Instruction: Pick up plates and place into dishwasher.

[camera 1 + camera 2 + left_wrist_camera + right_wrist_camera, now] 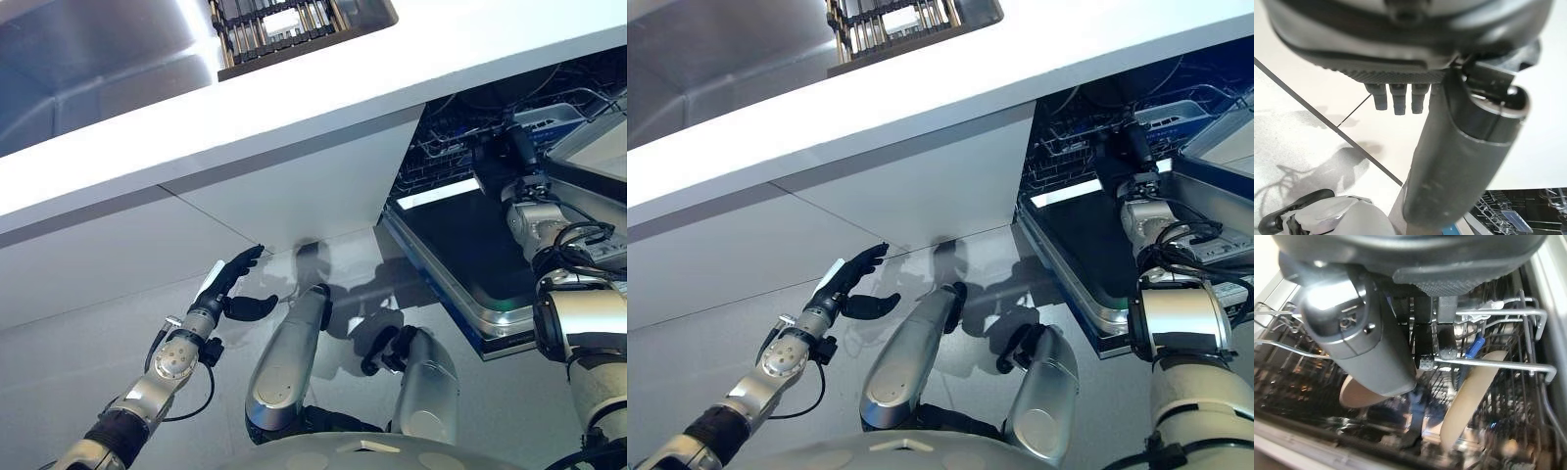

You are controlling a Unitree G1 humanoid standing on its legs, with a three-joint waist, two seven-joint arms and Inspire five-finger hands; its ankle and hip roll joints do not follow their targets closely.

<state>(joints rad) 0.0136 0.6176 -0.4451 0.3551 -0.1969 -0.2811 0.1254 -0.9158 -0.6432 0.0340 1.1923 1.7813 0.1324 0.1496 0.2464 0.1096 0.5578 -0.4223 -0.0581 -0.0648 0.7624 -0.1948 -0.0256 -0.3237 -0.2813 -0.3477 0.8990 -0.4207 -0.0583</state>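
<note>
beige plate [1469,396] upright in rack [1498,364], just beyond right hand [1415,308] fingers [1425,350]

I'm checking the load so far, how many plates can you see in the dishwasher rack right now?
2. One plate stands on edge in the wire rack, past the right hand. Another plate sits farther along the rack, partly hidden by the thumb. More may be hidden in the dark rack.

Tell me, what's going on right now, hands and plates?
Left hand open, idle by the cabinet front. Right hand closed inside the dishwasher rack. Two plates standing in rack. Nothing blocking.
</note>
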